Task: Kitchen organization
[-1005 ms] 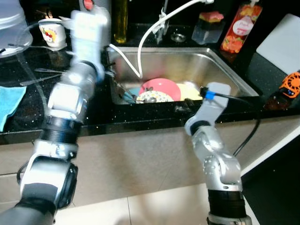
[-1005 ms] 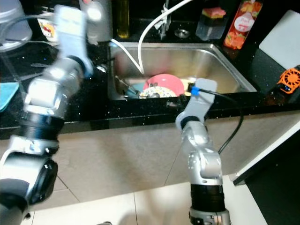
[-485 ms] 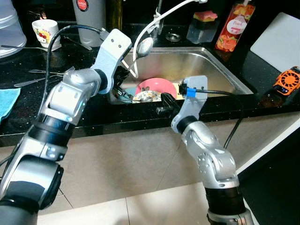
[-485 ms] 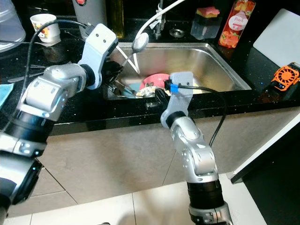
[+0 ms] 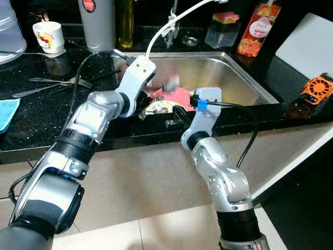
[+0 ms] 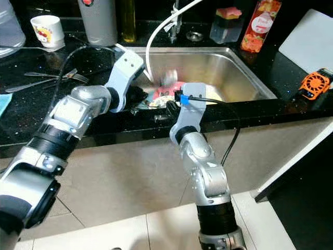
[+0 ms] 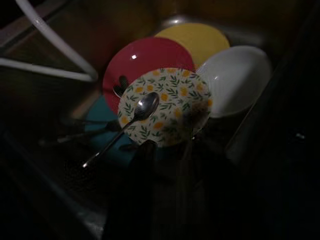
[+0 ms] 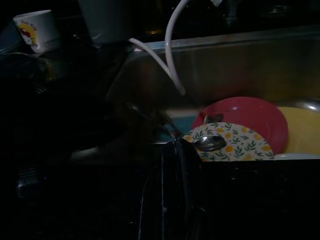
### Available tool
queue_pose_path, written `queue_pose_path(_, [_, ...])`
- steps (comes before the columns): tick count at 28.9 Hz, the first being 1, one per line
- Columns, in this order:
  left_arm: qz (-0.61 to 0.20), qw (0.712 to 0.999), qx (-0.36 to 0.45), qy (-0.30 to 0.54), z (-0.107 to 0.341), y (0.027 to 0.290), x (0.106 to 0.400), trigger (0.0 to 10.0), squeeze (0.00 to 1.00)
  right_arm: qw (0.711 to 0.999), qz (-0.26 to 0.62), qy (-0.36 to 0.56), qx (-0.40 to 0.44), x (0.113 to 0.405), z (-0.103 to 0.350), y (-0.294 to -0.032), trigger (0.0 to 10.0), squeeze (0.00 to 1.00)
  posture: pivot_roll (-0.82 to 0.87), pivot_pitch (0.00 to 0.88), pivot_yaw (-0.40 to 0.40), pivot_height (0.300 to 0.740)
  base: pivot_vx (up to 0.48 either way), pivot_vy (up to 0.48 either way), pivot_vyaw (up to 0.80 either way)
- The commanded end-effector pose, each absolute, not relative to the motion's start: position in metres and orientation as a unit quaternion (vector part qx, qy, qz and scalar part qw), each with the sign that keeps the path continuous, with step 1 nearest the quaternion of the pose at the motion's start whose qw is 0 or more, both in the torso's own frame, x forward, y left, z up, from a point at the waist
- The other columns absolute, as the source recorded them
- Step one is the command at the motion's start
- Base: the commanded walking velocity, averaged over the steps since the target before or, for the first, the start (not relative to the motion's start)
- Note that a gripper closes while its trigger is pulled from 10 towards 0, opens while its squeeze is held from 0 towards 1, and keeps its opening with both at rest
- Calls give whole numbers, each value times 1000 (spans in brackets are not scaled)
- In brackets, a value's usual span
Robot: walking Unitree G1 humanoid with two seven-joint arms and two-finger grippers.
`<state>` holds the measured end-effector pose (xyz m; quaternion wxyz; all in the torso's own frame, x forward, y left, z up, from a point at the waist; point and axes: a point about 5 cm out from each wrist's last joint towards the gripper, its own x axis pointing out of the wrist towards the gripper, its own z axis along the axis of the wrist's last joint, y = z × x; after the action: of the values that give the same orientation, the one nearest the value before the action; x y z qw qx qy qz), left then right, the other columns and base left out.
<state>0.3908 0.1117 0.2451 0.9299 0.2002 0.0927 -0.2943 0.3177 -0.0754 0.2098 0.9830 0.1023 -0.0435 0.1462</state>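
Note:
The steel sink [image 5: 244, 73] holds a red plate [image 7: 150, 55], a flowered plate [image 7: 170, 110], a yellow plate [image 7: 200, 40] and a white bowl [image 7: 235, 75]. A spoon [image 7: 146, 106] lies with its bowl on the flowered plate. In the left eye view a blurred silvery shape [image 5: 170, 82] hangs over the plates. My left gripper [image 5: 141, 110] reaches over the sink's front left corner, fingers [image 7: 145, 155] apart and empty just above the flowered plate. My right gripper [image 5: 174, 115] sits at the sink's front rim, shut, pointing at the plates.
A white hose [image 5: 156, 36] arcs from the tap into the sink. On the black counter to the left lie cutlery [image 5: 52, 83], a cup [image 5: 49, 36], a grey canister [image 5: 96, 23] and a blue cloth [image 5: 6, 112]. An orange bottle [image 5: 250, 34] and an orange device [image 5: 317, 91] stand right.
My left arm swung from over the counter down into the sink. The spoon it held up half a second ago is a blur lower over the plates. My right arm shifted left.

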Motion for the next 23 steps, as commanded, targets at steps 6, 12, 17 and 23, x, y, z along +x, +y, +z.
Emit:
queue_pose_path(6, [-232, 952, 193, 45, 265, 116, 396, 10000, 0, 986, 120, -51, 104, 320, 212, -87, 10000, 0, 234, 41, -71, 740, 0, 0, 0])
queue_pose_path(12, [-240, 953, 181, 42, 275, 119, 389, 10000, 0, 987, 113, -53, 102, 319, 212, -90, 10000, 0, 233, 51, -76, 740, 0, 0, 0])
queue_pose_path(17, [-269, 942, 201, 10, 271, 117, 372, 10000, 0, 987, 114, -51, 100, 318, 211, -91, 10000, 0, 226, 56, -80, 740, 0, 0, 0])
queue_pose_path(23, [-263, 945, 189, -41, 273, 112, 364, 10000, 0, 988, 109, -49, 99, 319, 210, -93, 10000, 0, 219, 61, -87, 740, 0, 0, 0])
